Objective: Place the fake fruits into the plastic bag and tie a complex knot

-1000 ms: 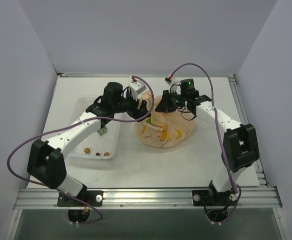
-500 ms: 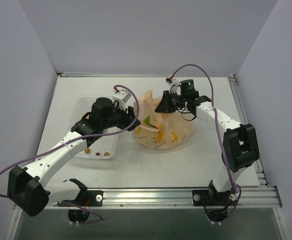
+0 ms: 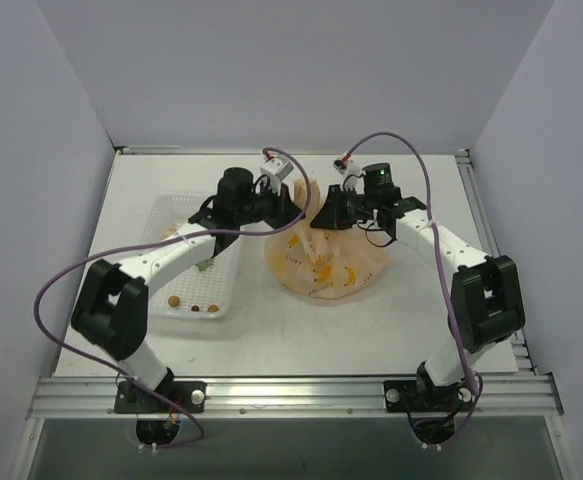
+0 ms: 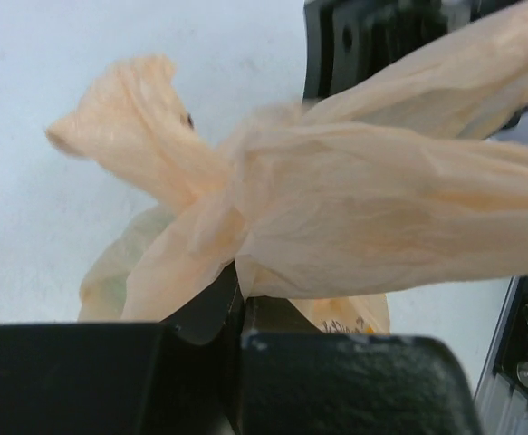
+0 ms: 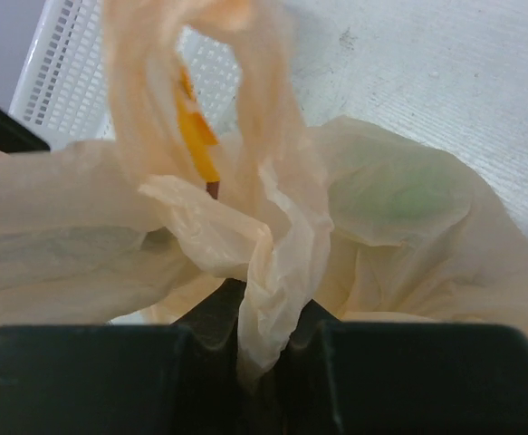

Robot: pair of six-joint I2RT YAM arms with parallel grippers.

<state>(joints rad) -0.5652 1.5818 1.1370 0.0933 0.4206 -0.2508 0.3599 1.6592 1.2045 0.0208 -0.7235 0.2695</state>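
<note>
The plastic bag [image 3: 328,262], peach with yellow banana prints, sits bulging at mid-table with its top gathered up. My left gripper [image 3: 296,208] is at the left of that gathered top and is shut on a twisted handle strip of the bag [image 4: 245,227], pinched where the fingers [image 4: 238,294] meet. From the right, my right gripper [image 3: 323,212] is shut on another twisted strip [image 5: 273,272], which runs down between its jaws [image 5: 264,344]. The fake fruits are inside the bag; a green one [image 5: 395,195] shows dimly through the film.
A white mesh tray [image 3: 176,215] lies left of the bag under the left arm, holding a small green leafy piece [image 3: 203,264] and a few tiny orange and brown bits [image 3: 193,304]. The tray's corner [image 5: 55,72] shows behind the bag. The other gripper's black body [image 4: 372,36] is close by.
The left gripper, open and pulled back toward the tray half a second ago, has come back to the bag's top and shut on a handle strip. The right gripper kept its hold.
</note>
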